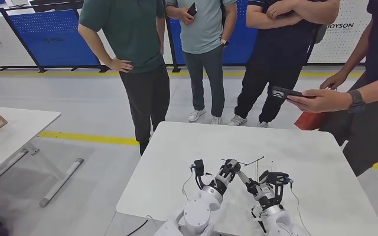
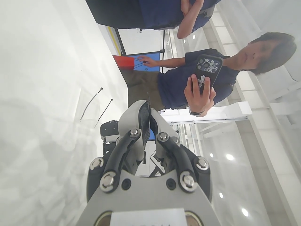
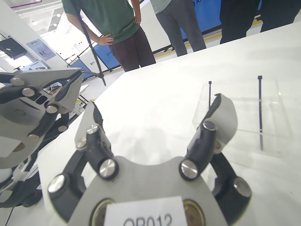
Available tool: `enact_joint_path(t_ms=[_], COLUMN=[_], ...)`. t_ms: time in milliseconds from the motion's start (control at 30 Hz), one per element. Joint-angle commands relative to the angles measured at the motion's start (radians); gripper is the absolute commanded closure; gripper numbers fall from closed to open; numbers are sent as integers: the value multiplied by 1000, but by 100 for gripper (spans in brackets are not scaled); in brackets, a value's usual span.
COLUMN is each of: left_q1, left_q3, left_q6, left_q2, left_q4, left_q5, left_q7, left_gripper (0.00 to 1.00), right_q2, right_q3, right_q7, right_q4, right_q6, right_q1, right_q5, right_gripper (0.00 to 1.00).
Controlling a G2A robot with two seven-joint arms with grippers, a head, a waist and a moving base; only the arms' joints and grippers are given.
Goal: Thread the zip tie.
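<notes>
Right wrist view: our left hand (image 3: 77, 74) clamped on zip tie (image 3: 89, 41); right hand (image 3: 156, 104) wide open, empty. Threading seemingly started; next, we grip free end.

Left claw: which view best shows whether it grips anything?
Left wrist view: the left claw is shut tight on a thin black zip tie poking out. The right wrist view catches it side-on, tips together; the top view shows it small.
</notes>
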Motion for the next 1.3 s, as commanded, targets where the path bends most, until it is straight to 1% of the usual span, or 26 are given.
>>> enact_joint_path(t_ms=[0,67,233,267,300,333,400,467,600,733,767,900,933,967,1000,1033,1200,1267], left_q1=[0,0,1,1,1,1,2,0,-2,-4,-4,-6,-6,-7,-7,-8,-12,-13], left_q3=[0,0,2,3,3,4,4,5,8,11,11,12,13,13,14,15,19,20], left_q6=[0,0,-7,-9,-10,-12,-12,-10,-9,-6,-6,-6,-7,-7,-8,-8,-7,-7], left_q2=[0,0,0,0,0,0,1,1,1,1,2,2,2,2,2,1,1,1], left_q4=[0,0,4,4,4,4,6,9,11,15,16,19,20,20,21,22,30,33], left_q5=[0,0,-3,-3,-4,-4,-3,1,3,5,6,5,5,4,4,5,7,6], left_q7=[0,0,-2,-1,-1,-1,1,1,3,4,5,7,8,9,9,9,13,14], left_gripper=[100,100,100,100,100,100,100,100,100,100,100,100,100,100,100,100,100,100], right_q2=[0,0,-2,-2,-3,-3,-3,-3,-2,-2,-1,0,0,0,0,0,2,3], right_q3=[0,0,1,1,0,-3,-7,-11,-10,-7,-9,-12,-13,-13,-15,-13,-8,-5], right_q7=[0,0,-10,-9,-8,2,12,24,20,13,17,25,27,27,24,20,7,5], right_q4=[0,0,0,2,4,6,6,3,0,-2,-3,-8,-9,-10,-12,-14,-21,-23], right_q6=[0,0,29,31,33,34,27,9,-7,-27,-37,-43,-45,-45,-55,-58,-66,-67], right_q1=[0,0,3,6,8,11,14,17,16,15,14,14,14,14,13,12,3,2], right_q5=[1,1,-1,0,2,-2,-3,-4,-1,7,6,0,-2,-2,-1,-1,0,1], right_gripper=[0,0,0,13,38,36,52,51,56,58,57,55,58,58,60,65,66,65])
